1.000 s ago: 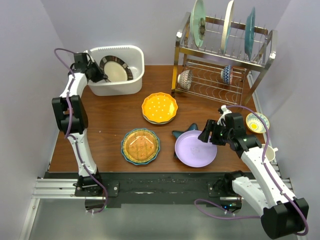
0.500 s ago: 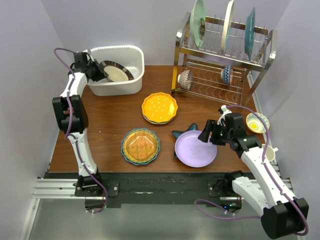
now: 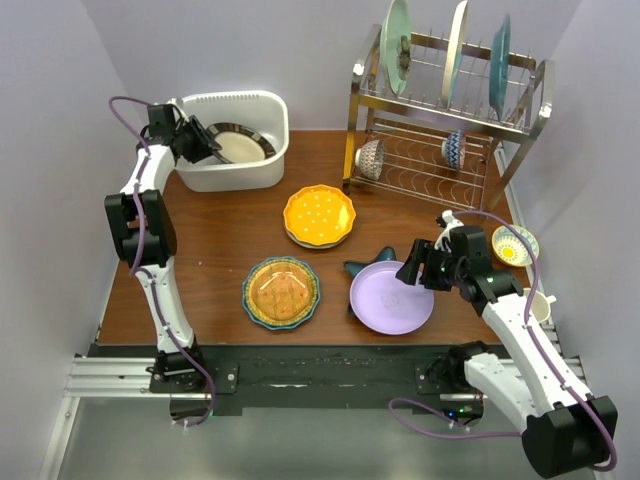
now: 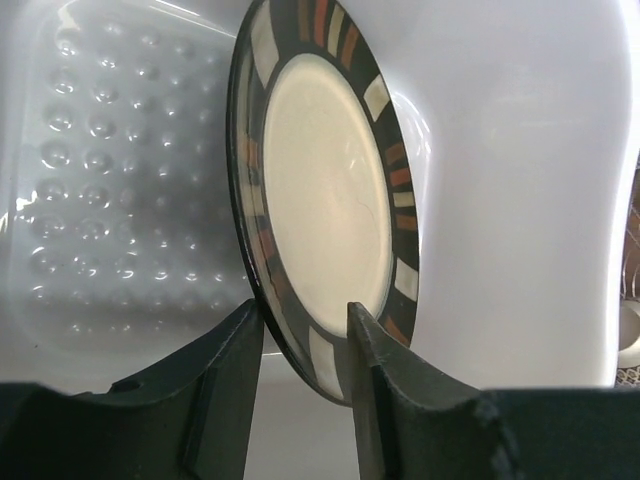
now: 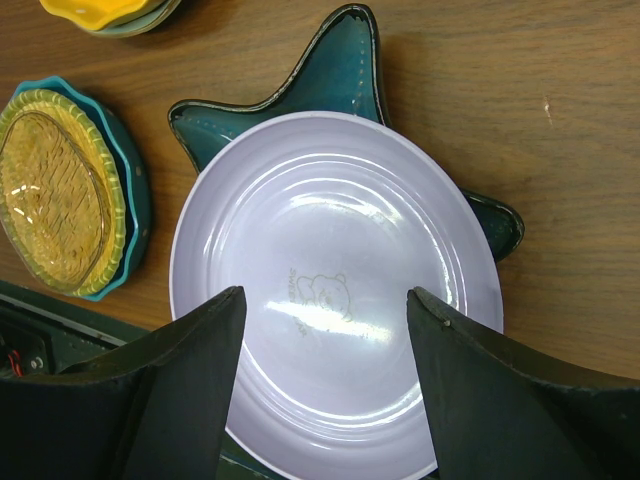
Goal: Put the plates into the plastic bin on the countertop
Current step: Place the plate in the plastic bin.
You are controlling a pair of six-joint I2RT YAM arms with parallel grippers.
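My left gripper [image 3: 205, 143] is letting go of the black-rimmed cream plate [image 3: 240, 143], tilted on edge inside the white plastic bin [image 3: 235, 100]. In the left wrist view the fingers [image 4: 305, 310] are parted around the plate's lower rim [image 4: 325, 190] above the bin's dimpled floor [image 4: 110, 180]. My right gripper [image 3: 412, 270] is open and empty, hovering over the lavender plate [image 3: 390, 298], which lies on the blue star-shaped plate [image 3: 362, 266]. The right wrist view shows the jaws [image 5: 325, 295] wide apart over the lavender plate [image 5: 330, 190]. The orange dotted plate [image 3: 319, 214] and the amber plate [image 3: 281, 291] lie on the countertop [image 3: 220, 240].
A steel wire dish rack [image 3: 440, 110] stands at the back right with upright plates and two small bowls. A patterned bowl [image 3: 514, 244] and a white mug [image 3: 538, 305] sit at the right edge, beside my right arm.
The black-rimmed plate has shifted slightly right and tipped further into the bin as my left gripper opens. The right arm has not moved.
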